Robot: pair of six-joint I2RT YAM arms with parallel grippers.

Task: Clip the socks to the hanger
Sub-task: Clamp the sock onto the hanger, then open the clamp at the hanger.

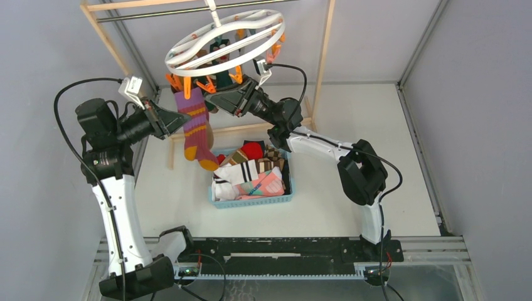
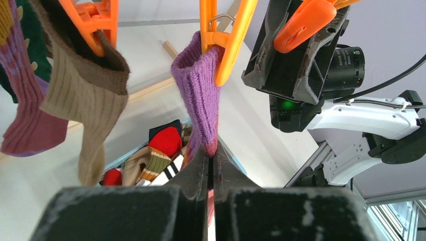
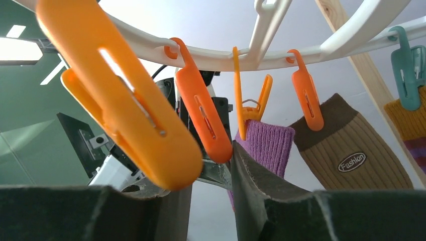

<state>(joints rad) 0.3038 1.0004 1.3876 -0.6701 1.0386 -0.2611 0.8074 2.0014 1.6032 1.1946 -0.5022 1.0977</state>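
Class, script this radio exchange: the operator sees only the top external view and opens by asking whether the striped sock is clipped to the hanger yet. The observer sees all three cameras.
Observer: Yes. In the left wrist view an orange clip grips the striped sock at its purple cuff.
Operator: Is the left hand holding it?
Observer: Yes, the left hand is shut on the sock, below that clip.
Operator: And the right hand?
Observer: The right wrist view shows a second orange clip hanging down between its fingers.
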